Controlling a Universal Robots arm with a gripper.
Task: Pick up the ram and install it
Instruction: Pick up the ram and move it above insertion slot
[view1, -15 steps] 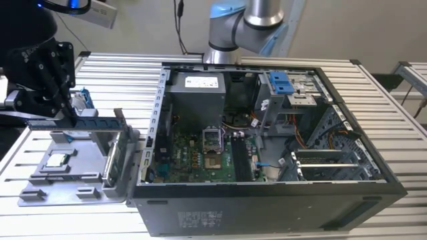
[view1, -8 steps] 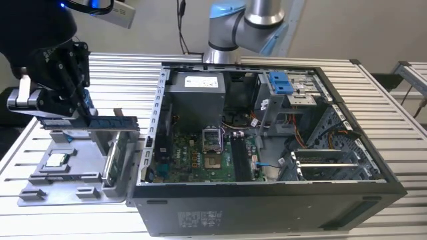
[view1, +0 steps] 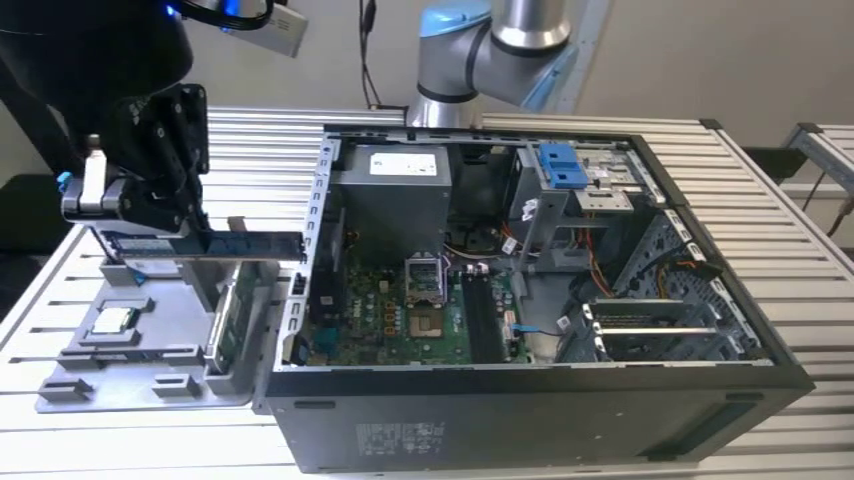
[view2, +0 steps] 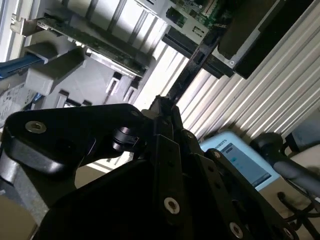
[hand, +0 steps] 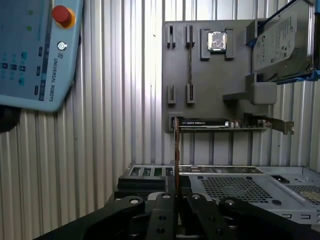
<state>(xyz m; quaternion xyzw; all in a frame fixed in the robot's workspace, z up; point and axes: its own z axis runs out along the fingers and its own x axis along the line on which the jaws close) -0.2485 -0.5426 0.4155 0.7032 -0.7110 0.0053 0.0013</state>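
STATE: gripper (view1: 144, 232) clamped on the ram (view1: 220, 243) near one end, stick level above the grey tray (view1: 160, 310), beside the case (view1: 534, 420) | STEP: carrying | CARE: keep it level, clear the case wall; hold seems firm, contact partly hidden

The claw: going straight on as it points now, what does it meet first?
Probably the flat grey plastic tray below the claw; the long dark bluish-green ram stick it grips would touch first. Depth is unclear.
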